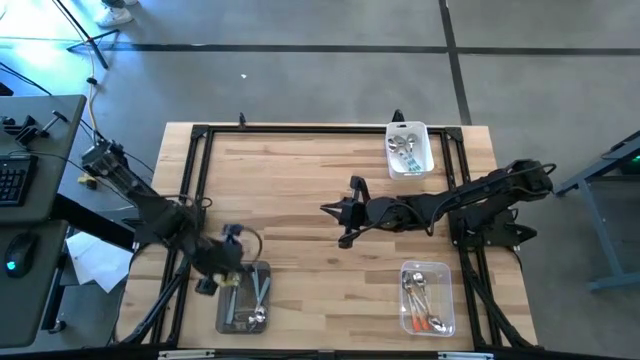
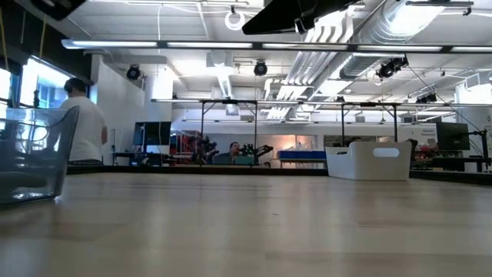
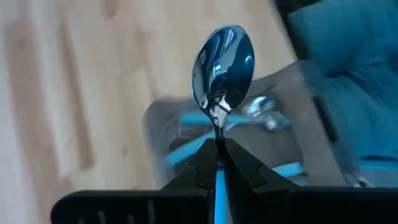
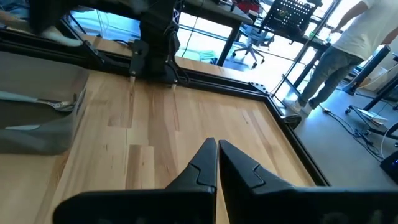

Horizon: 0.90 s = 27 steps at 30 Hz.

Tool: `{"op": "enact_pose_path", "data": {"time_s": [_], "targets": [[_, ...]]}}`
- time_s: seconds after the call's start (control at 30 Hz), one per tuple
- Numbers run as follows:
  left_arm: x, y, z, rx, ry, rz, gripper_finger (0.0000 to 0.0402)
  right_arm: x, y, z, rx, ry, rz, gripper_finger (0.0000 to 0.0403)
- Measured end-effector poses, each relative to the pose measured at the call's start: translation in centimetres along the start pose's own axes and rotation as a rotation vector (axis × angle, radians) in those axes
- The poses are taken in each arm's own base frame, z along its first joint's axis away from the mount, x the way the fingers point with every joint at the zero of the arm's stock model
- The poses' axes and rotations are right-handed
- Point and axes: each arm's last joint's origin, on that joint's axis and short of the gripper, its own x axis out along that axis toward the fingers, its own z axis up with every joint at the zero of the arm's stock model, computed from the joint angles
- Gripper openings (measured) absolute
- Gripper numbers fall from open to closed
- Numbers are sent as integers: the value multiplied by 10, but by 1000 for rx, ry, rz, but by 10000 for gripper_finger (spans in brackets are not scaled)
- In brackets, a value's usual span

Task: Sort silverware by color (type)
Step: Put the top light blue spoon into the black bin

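Looking down on a wooden surface (image 1: 300, 200) with three tubs and two dark arms

Left hand (image 3: 216, 144) hovering over the clear tub (image 1: 243, 297) near the front left corner, fingers pressed together and pinching a spoon (image 3: 222, 65) by its light blue handle, shiny bowl sticking out past the fingertips

Lying in that clear tub beneath: more spoons with light blue handles (image 1: 260, 300)

Right hand (image 1: 333, 211) hanging above the middle of the surface, fingers pressed together, holding nothing

Sitting at the back right: a white tub (image 1: 410, 150) containing silver spoons (image 1: 403, 152)

Sitting at the front right: another clear tub (image 1: 427, 298) holding spoons with orange handles (image 1: 422, 305)

Standing in the room beyond the surface: a person in a white shirt (image 4: 364, 31)
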Motion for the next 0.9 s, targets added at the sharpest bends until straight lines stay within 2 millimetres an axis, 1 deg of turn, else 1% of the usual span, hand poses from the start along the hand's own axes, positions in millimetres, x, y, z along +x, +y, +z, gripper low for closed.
{"op": "enact_pose_path", "data": {"time_s": [0.1, 0.2, 0.43, 0.57, 0.9], "targets": [[9, -17, 15, 126, -16, -65, 1, 1, -1, 0, 3, -2, -2, 0], [25, -31, 21, 258, 17, -118, 1, 1, -1, 0, 8, -2, -3, 0], [65, -49, 17, 449, 126, -164, 1, 1, -2, 0, 3, 1, -3, 0], [82, -52, 14, 528, 182, -169, 1, 1, -2, 0, 3, 1, -4, 0], [98, -45, 12, 641, 254, -146, 1, 1, -2, 0, 7, 1, -4, 0]]}}
